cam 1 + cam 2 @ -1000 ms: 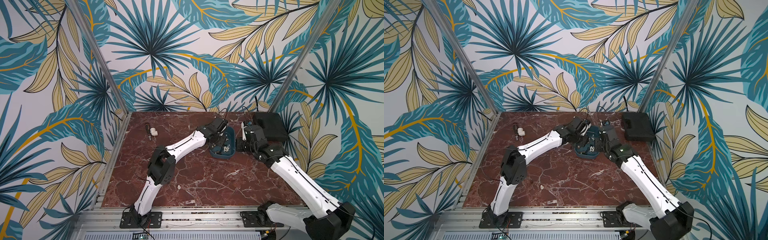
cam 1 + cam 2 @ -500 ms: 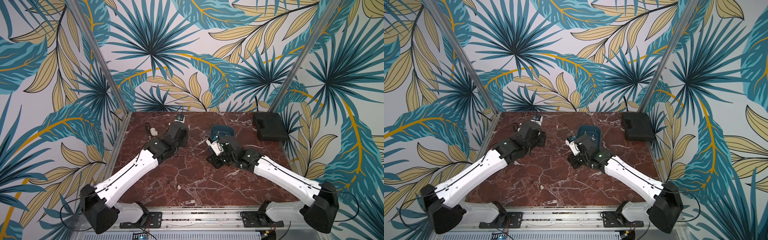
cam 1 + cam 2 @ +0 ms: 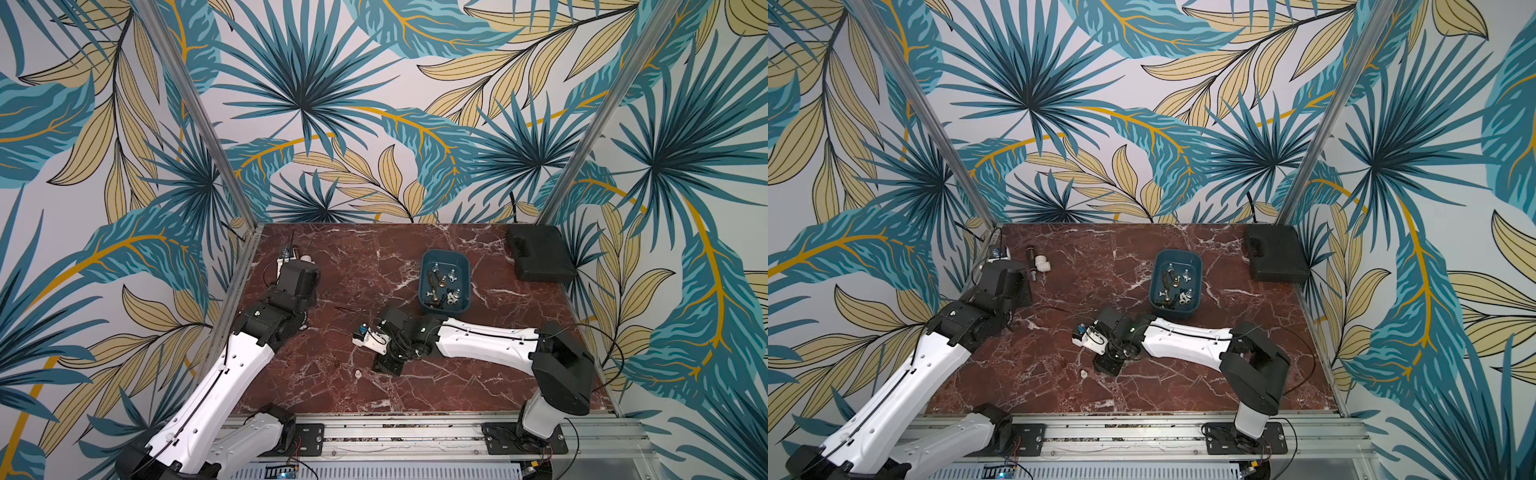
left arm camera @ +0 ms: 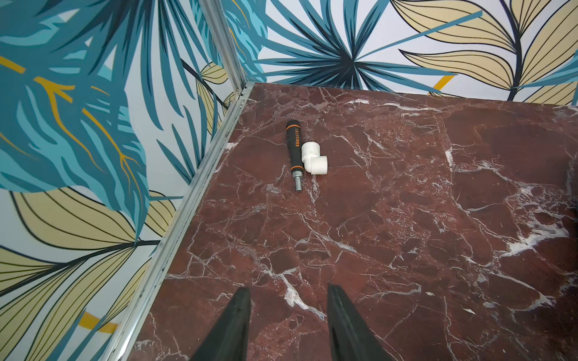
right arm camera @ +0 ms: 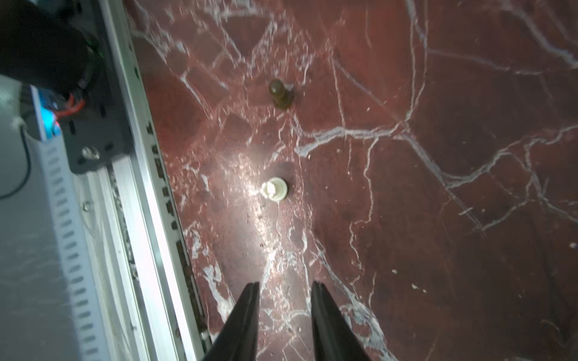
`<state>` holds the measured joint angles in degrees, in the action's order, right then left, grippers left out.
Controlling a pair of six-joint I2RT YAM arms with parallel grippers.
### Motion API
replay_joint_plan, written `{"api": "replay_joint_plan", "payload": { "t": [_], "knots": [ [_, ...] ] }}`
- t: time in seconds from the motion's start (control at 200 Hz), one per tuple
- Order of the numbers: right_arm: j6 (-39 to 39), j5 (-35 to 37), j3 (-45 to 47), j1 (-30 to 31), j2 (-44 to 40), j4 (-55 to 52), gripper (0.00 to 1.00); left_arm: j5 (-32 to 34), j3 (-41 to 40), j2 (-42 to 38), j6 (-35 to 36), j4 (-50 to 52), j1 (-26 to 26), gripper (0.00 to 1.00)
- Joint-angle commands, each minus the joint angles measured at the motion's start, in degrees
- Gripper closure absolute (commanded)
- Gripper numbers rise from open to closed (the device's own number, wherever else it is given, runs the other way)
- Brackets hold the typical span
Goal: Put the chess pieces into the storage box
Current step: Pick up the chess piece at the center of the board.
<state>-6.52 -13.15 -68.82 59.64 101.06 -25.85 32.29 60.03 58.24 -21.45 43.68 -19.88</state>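
Two loose on bench (image 5: 438,218): white piece (image 5: 274,189), brown piece (image 5: 280,95); right hand (image 5: 284,284) and left hand (image 4: 289,289) both parted, empty.

- Storage box (image 3: 443,308) (image 3: 1173,314): teal-blue open tub, rectangular with rounded corners and sloping walls; it stands upright on the marble table (image 3: 498,374), right of centre and toward the back.
- Chess pieces (image 3: 442,283) (image 3: 1177,286) in the box: a loose scatter of small silver, gold-brass and black figurines on the tub floor, some upright, some lying.
- White piece (image 3: 356,373) (image 3: 1084,373) (image 5: 275,189): round base, notched crown, upright; it stands alone on the table well in front of the box.
- Dark brown piece (image 3: 336,365) (image 5: 280,93): round-headed, apparently upright, near the white piece but not touching it.
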Motion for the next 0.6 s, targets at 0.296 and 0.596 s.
{"api": "replay_joint_plan", "payload": {
  "t": [0.296,0.596],
  "knots": [
    [-4.5,2.1,-7.2,3.9,9.5,-0.3,0.67,-1.3,-3.7,-3.2,0.6,-1.2,8.1,0.55],
    [-5.5,3.6,-10.3,4.3,12.9,-1.6,0.67,-1.8,-4.5,-5.5,1.2,-2.4,10.3,0.55]
  ]
}}
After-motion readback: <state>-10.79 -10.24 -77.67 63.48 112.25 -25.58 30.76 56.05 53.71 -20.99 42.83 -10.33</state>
